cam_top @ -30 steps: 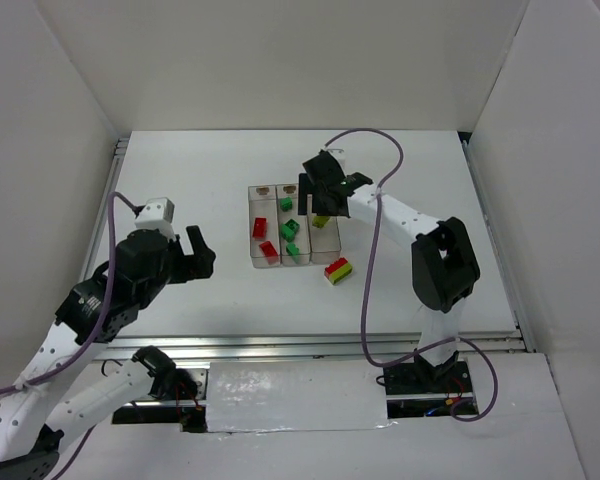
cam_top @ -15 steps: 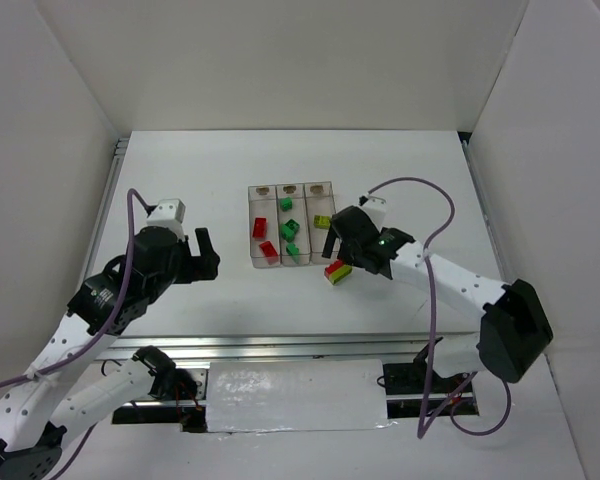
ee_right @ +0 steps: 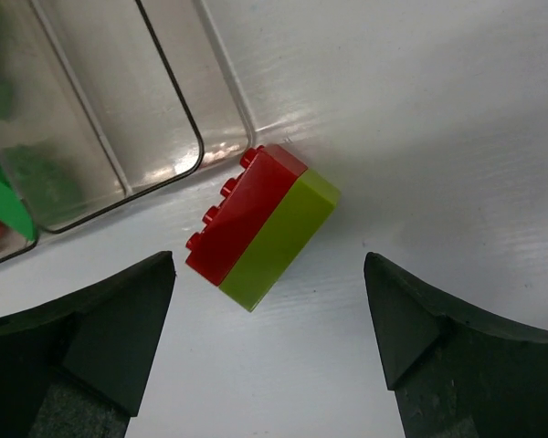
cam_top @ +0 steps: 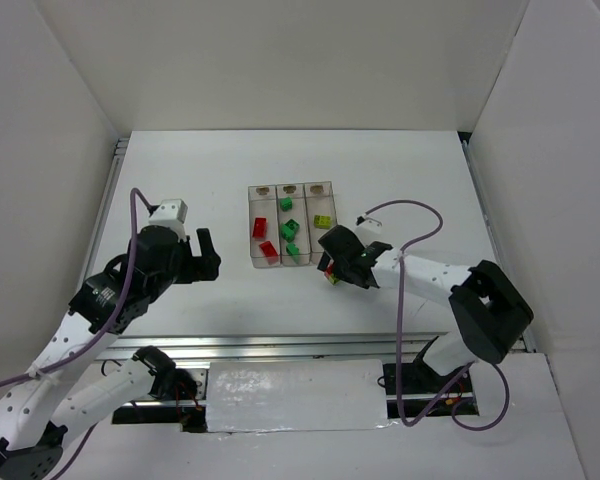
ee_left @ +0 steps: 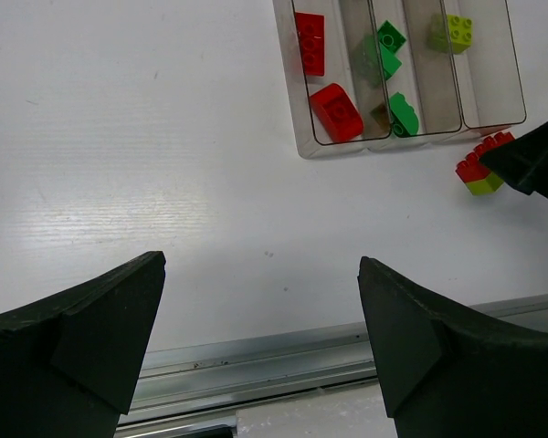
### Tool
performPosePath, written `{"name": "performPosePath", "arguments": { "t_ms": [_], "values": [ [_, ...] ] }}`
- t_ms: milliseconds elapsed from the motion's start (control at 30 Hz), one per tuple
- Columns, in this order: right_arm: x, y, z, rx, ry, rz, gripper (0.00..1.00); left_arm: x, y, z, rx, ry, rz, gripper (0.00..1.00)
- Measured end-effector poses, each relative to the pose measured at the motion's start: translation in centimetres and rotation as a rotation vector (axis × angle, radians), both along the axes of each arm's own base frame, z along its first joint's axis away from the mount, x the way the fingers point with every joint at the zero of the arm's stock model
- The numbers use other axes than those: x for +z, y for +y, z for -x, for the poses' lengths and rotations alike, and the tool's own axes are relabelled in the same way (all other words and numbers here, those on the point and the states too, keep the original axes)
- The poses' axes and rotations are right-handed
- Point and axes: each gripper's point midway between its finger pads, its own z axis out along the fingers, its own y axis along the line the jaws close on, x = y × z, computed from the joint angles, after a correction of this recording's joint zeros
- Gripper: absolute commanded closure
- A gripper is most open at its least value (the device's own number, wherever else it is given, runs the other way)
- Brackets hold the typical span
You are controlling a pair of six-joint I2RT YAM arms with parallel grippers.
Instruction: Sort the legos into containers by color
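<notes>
A red brick stuck to a yellow-green brick (ee_right: 261, 224) lies on its side on the white table just outside the near right corner of the containers (ee_right: 228, 99); it also shows in the left wrist view (ee_left: 482, 169). My right gripper (ee_right: 269, 310) is open, low over the table, its fingers straddling the space just near the pair. The three clear containers (cam_top: 291, 263) hold two red bricks (ee_left: 336, 111), four green bricks (ee_left: 387, 57) and one yellow-green brick (ee_left: 453, 33). My left gripper (ee_left: 260, 319) is open and empty, left of the containers.
A metal rail (cam_top: 310, 344) runs along the table's near edge. White walls enclose the table on three sides. The right arm's cable (cam_top: 405, 215) loops above the table right of the containers.
My right gripper swung from above the right container down and toward the near side, ending low at the red and yellow-green pair. The left arm shifted slightly.
</notes>
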Motion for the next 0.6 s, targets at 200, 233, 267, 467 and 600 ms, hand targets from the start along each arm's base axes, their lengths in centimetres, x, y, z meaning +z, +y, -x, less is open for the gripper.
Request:
{"name": "performPosePath", "arguments": {
  "t_ms": [200,233,267,467,600],
  "values": [
    [-2.5,0.2,-0.3,-0.021,0.041,0.031,0.10,-0.2,0.0,-0.2,0.003,0.010,-0.007,0.00],
    [-2.8,0.2,-0.3,-0.022,0.048,0.037,0.10,-0.3,0.0,-0.2,0.004,0.010,-0.007,0.00],
    [-3.0,0.2,-0.3,-0.023,0.052,0.040,0.10,-0.3,0.0,-0.2,0.004,0.010,-0.007,0.01],
    [-3.4,0.1,-0.5,-0.034,0.048,0.045,0.22,-0.1,0.0,-0.1,0.000,0.004,0.002,0.00],
    [-3.4,0.1,-0.5,-0.036,0.044,0.044,0.44,-0.1,-0.1,-0.2,0.000,0.003,0.002,0.00]
  ]
}}
